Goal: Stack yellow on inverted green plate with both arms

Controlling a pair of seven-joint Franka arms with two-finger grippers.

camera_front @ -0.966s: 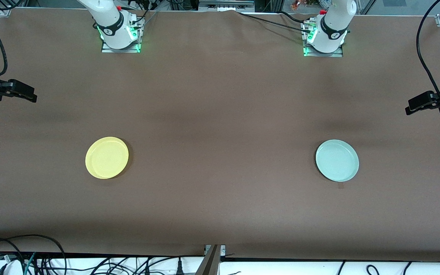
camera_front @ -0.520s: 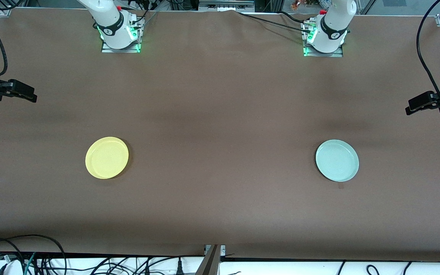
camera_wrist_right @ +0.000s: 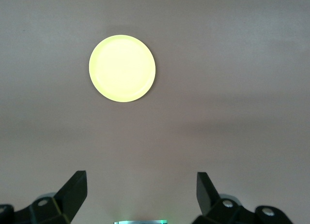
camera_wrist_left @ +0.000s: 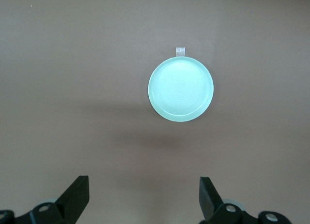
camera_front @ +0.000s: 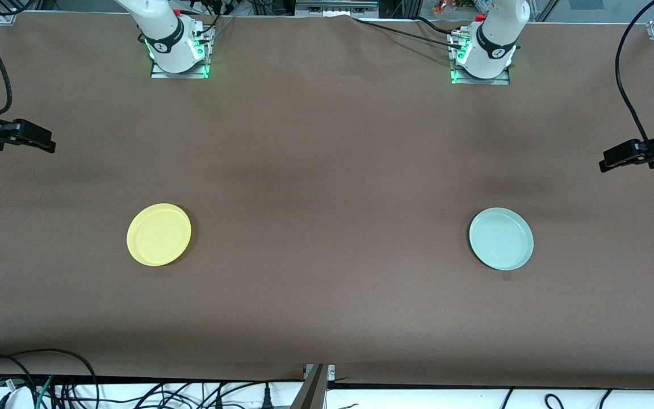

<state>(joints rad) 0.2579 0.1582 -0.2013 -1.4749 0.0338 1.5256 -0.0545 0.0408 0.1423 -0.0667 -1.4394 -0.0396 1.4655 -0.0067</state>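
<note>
The yellow plate (camera_front: 159, 234) lies flat on the brown table toward the right arm's end, and also shows in the right wrist view (camera_wrist_right: 122, 68). The green plate (camera_front: 501, 238) lies flat toward the left arm's end, and also shows in the left wrist view (camera_wrist_left: 180, 90). The plates are far apart. My right gripper (camera_front: 47, 146) hangs high over its end of the table, open and empty (camera_wrist_right: 140, 190). My left gripper (camera_front: 605, 165) hangs high over the other end, open and empty (camera_wrist_left: 144, 195). Neither gripper is near a plate.
A small piece of clear tape (camera_front: 507, 276) sits on the table just beside the green plate, nearer the front camera. The two arm bases (camera_front: 178, 54) (camera_front: 483, 57) stand along the table's edge farthest from that camera. Cables (camera_front: 49, 386) lie off the near edge.
My left gripper has shifted slightly toward the table's middle. The right gripper and both plates have not visibly moved.
</note>
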